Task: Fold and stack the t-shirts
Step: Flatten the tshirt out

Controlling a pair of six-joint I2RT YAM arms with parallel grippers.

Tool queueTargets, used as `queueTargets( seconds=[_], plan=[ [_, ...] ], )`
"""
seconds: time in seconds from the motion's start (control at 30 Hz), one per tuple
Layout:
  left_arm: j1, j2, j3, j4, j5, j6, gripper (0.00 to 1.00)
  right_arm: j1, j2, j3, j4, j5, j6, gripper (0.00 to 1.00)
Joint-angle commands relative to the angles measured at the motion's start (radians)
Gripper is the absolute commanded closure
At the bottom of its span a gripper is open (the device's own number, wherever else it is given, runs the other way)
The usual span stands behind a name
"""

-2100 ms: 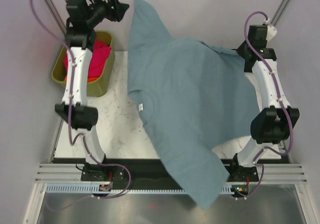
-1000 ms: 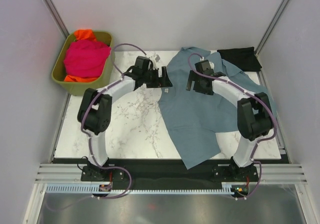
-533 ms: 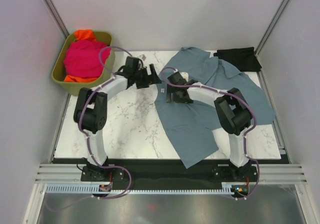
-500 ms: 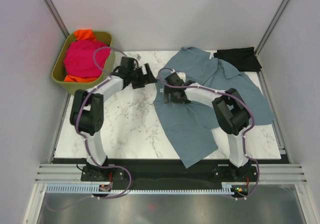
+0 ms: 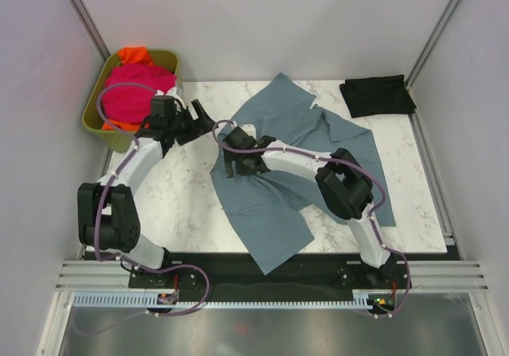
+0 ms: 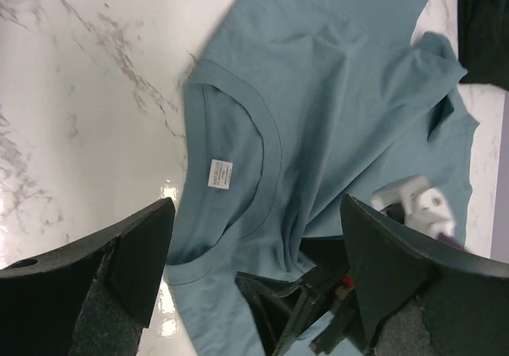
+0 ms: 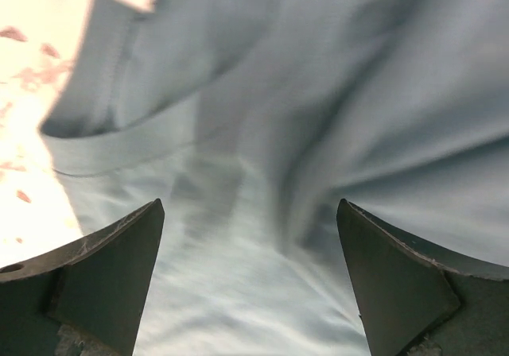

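Note:
The slate blue-grey t-shirt (image 5: pixel 274 110) lies rumpled across the middle of the marble table, with one corner hanging over the near edge. Its collar and white label (image 6: pixel 220 173) face up. My right gripper (image 5: pixel 238 164) hovers open close over the cloth just below the collar (image 7: pixel 250 213), gripping nothing. My left gripper (image 5: pixel 199 116) is open over bare marble left of the collar (image 6: pixel 257 205). A folded black t-shirt (image 5: pixel 378 94) rests at the back right. The magenta-pink t-shirt (image 5: pixel 131 86) and the orange t-shirt (image 5: pixel 131 54) are bunched in the bin.
The olive-green bin (image 5: pixel 99 121) stands on the table's back left corner, just behind my left arm. Grey walls close in both sides. Bare marble (image 5: pixel 179 189) shows left of the shirt and at the right front (image 5: pixel 413 205).
The blue-grey shirt has slid left across the table with my right gripper. My left gripper has drawn back left toward the bin, clear of the cloth.

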Motion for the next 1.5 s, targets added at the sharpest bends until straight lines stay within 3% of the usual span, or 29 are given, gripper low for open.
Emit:
queueTargets(
  seconds=[0.0,0.1,0.3,0.4,0.53,0.7,0.87,1.07,1.17,1.3,1.47],
  plan=[
    [-0.06,0.038,0.031,-0.017,-0.007,0.028,0.08,-0.085,-0.148,0.071,-0.115,-0.012,-0.076,0.02],
    [-0.13,0.058,0.044,-0.027,-0.061,0.007,0.09,-0.16,-0.252,0.071,-0.168,-0.005,-0.116,0.02],
    [-0.257,0.134,0.011,0.002,-0.104,-0.036,0.1,-0.318,-0.449,-0.177,-0.165,0.021,-0.13,0.02],
    [-0.303,0.181,-0.017,0.042,-0.113,-0.073,0.1,-0.361,-0.473,-0.291,-0.114,-0.014,-0.134,0.02],
    [-0.32,0.209,-0.064,0.058,-0.117,-0.11,0.11,-0.407,-0.421,-0.309,-0.093,-0.041,-0.145,0.02],
    [-0.313,0.149,-0.199,0.039,-0.194,-0.104,0.09,-0.542,-0.34,-0.367,-0.021,-0.195,-0.144,0.02],
    [-0.305,0.082,-0.293,-0.008,-0.268,-0.098,0.09,-0.66,-0.328,-0.458,0.03,-0.229,-0.118,0.02],
    [-0.201,-0.07,-0.403,-0.057,-0.276,-0.082,0.08,-0.763,-0.343,-0.584,0.058,-0.24,-0.075,0.02],
    [-0.156,-0.208,-0.457,-0.115,-0.374,-0.118,0.06,-0.777,-0.367,-0.633,0.058,-0.203,-0.046,0.02],
    [-0.077,-0.381,-0.544,-0.14,-0.384,-0.13,0.04,-0.78,-0.413,-0.699,0.071,-0.202,-0.006,0.02],
    [-0.078,-0.434,-0.488,-0.183,-0.345,-0.098,0.05,-0.749,-0.481,-0.665,0.043,-0.236,-0.05,0.02]
  ],
)
